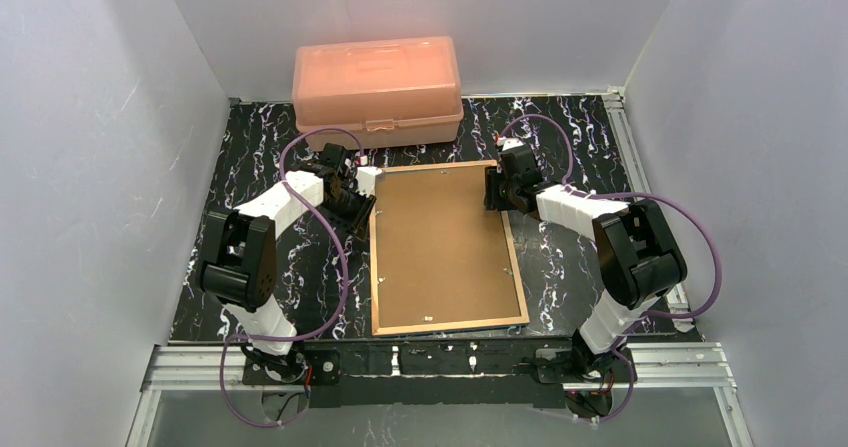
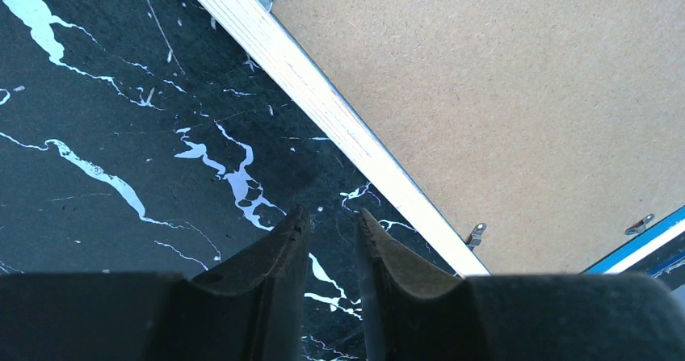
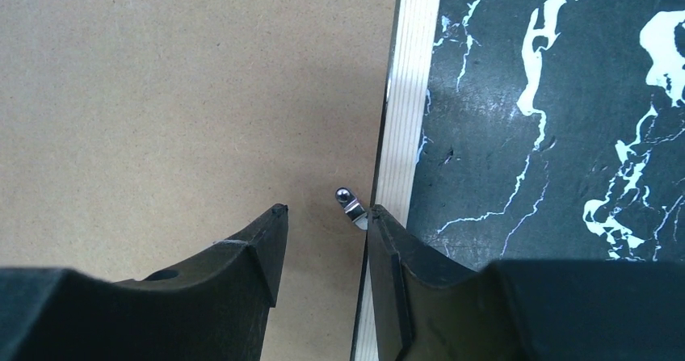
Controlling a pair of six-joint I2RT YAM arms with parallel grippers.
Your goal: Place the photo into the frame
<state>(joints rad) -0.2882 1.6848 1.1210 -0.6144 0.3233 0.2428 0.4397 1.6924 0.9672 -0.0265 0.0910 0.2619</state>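
Frame (image 1: pixel 450 325): metal clip (image 3: pixel 349 203) by right end effector (image 3: pixel 325 209), clear in wrist view only

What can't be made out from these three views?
Photo: in no view; whether it lies under the plain brown backing board is hidden.
Large blue-rimmed rectangular picture frame: face down, glass covered by the board in every view.
Peach plastic box, top view: lid shut, contents hidden.
Right hand, right wrist view: contact with the small metal clip unclear.
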